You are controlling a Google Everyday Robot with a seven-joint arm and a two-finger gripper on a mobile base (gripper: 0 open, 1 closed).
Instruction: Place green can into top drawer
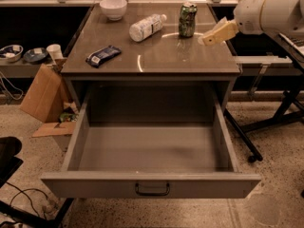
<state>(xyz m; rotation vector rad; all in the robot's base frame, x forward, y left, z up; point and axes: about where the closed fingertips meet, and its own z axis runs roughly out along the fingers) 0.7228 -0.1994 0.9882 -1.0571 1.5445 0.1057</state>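
Observation:
The green can [187,20] stands upright at the back right of the grey table top [156,56]. It is dark green with pale markings, a dent and a silver top. The top drawer [151,184] is pulled fully out below the table, with nothing in it; its dark handle sits mid-front. My gripper [209,37] reaches in from the right on a white arm [268,11]. Its pale fingers are just right of the can and a little lower, apart from it, holding nothing.
On the table lie a clear white-labelled bottle [147,26] on its side, a white bowl [113,7] and a dark blue packet [102,55]. A cardboard box [40,93] stands at the left. Black stand legs [266,127] are on the floor at the right.

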